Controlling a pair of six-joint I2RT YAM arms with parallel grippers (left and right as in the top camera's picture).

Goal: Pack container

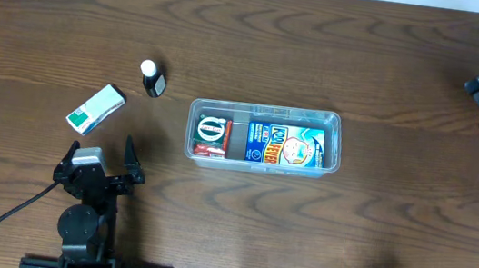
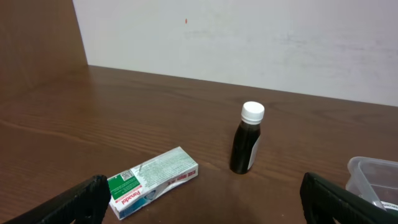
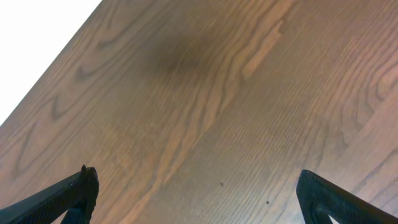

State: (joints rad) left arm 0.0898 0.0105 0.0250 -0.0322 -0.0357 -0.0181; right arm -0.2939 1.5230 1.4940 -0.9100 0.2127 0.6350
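Step in hand: I'd call it a reach for the next loose item, and the left gripper [image 1: 97, 160] is the one in position, low at the near left of the brown wooden table [image 1: 300, 233].
Closest target: the white-and-green cardboard medicine box [image 1: 96, 109] lies flat and skewed, just beyond the left gripper.
Other target: the small dark bottle with a white cap [image 1: 151, 78] stands upright, a little farther back and right.
Doing it well: turn the wrist to meet the box across its narrow sides, come down squarely, and avoid nudging the bottle over.
Left fingers: wide apart, nothing between them.
Right fingers: the right gripper [image 3: 196, 190] is spread too, empty, over bare wood at the far right.
Container place: the clear rectangular plastic tub with rounded corners [image 1: 266, 109] sits mid-table, well right of both loose items.
Container look: see-through walls, raised rim, already holding a blue printed packet [image 1: 286, 146] and a green-and-white one [image 1: 211, 131]. There's something red under that, possibly another packet.
Room left: little free floor, so the box likely goes on top.
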